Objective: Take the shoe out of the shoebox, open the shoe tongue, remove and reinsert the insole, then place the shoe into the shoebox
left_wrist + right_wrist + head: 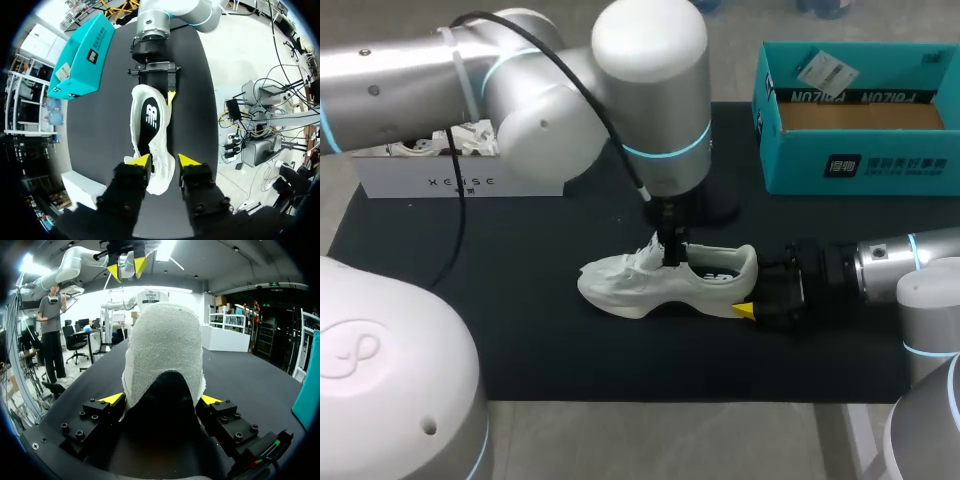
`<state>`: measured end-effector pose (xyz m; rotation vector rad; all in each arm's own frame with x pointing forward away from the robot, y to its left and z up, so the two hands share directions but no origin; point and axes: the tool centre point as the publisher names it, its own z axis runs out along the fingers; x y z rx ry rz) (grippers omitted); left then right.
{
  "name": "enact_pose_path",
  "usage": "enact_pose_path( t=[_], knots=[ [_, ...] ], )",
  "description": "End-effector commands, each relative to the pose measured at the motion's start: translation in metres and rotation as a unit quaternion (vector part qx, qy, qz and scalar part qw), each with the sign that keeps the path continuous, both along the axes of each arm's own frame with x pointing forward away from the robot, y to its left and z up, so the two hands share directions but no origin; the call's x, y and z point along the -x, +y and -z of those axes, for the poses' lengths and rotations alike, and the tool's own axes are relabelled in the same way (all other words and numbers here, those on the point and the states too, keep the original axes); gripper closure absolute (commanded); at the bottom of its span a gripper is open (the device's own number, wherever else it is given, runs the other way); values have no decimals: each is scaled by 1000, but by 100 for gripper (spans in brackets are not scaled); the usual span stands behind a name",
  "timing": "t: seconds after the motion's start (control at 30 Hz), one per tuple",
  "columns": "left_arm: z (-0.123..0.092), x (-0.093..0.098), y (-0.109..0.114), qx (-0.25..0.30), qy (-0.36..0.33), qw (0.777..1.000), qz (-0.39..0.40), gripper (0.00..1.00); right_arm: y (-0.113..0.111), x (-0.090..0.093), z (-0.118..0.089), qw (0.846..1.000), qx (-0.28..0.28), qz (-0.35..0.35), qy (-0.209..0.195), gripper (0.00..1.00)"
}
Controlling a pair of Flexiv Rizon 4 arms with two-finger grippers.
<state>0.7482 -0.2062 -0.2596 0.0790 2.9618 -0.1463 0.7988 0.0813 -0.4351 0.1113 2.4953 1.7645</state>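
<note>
1. The shoe [650,285] stands on its sole in the middle of the dark tabletop [520,300], toe to the left and heel to the right, outside the shoebox.
2. My right claw [161,400] comes in from the right and is clamped on the shoe's heel, with one yellow tip pressed against each side.
3. My left claw [164,161] hangs from above at the tongue and laces. From these angles I cannot tell whether it grips anything there or is merely poised over it.
4. The dark insole [150,120] shows through the shoe's opening and seems to lie flat inside.
5. The teal shoebox [860,170] stands open at the far right, well apart from the shoe.
6. A white box [430,182] sits at the far left of the tabletop.
</note>
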Motion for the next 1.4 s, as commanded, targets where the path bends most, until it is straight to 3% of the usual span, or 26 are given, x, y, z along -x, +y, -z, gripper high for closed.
enact_pose_path(
  t=[0.03,0.27,0.87,1.4],
  knots=[
    [19,-15,-28,-46,19,999,-3,100,1,1,4,1000,1,1,0,100],
    [43,-23,-34,-61,24,998,-4,100,1,1,4,1000,1,1,0,100],
    [80,-42,-35,-60,37,997,-22,100,1,1,4,1000,1,1,0,100],
    [108,-19,-25,-61,59,996,1,100,1,1,4,1000,1,1,0,100]
  ],
)
